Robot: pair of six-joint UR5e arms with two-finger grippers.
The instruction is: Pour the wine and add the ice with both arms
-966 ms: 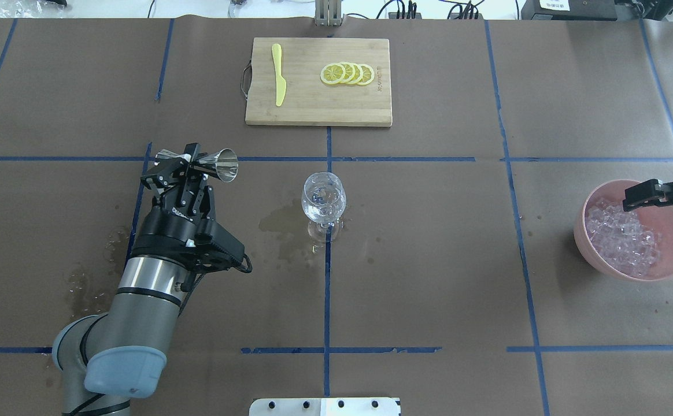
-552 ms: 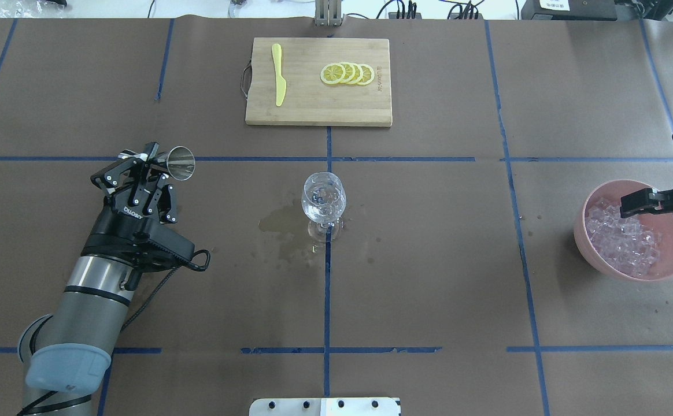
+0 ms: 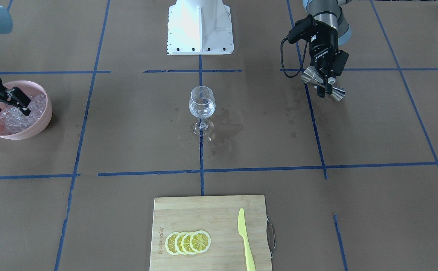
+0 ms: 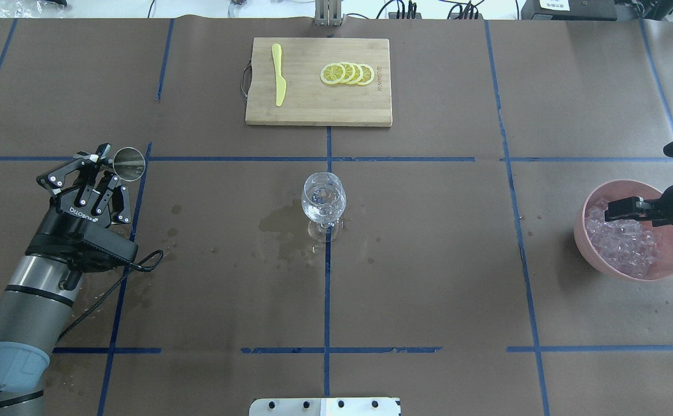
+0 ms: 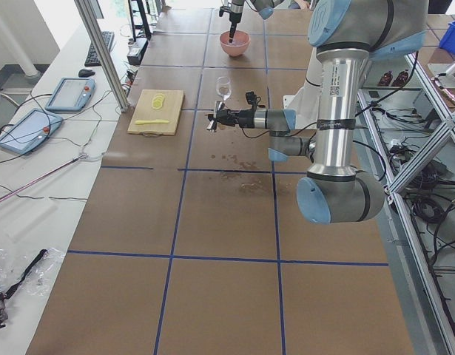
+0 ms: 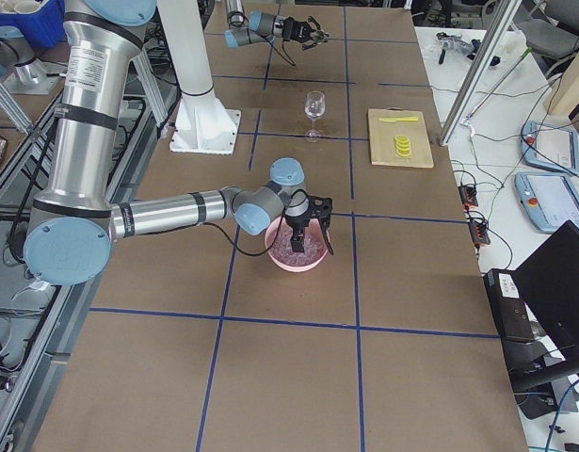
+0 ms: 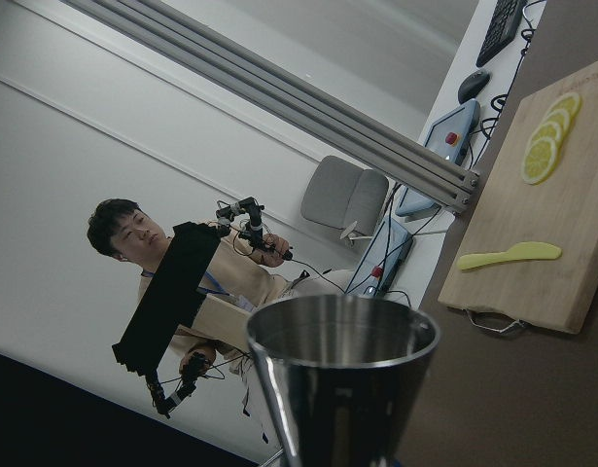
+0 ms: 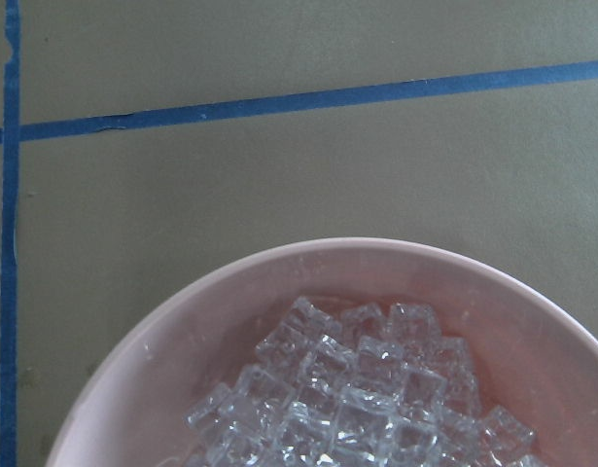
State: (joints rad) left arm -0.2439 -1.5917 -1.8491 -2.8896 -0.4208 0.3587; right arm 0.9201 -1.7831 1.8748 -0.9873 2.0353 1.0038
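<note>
Since my right fingers (image 4: 622, 209) are spread wide and empty just over the heap of small clear ice cubes (image 8: 357, 399) in the round pink bowl (image 8: 279, 261), I reckon the trick is dropping straight onto one top cube, not wedging between several, then squeezing gently so it doesn't squirt out. My left fingers (image 3: 319, 89) are clenched on the shiny steel double-cone jigger (image 3: 337, 94), well apart from the clear stemmed wine glass (image 4: 323, 199) mid-worktop (image 4: 429, 277).

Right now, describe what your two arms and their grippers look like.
Both the left arm and right arm are silver-grey tubes with light-blue joint caps. The left gripper and right gripper are black, two-fingered; the left one's body carries white lettering, and a black cable loops off its wrist.
</note>
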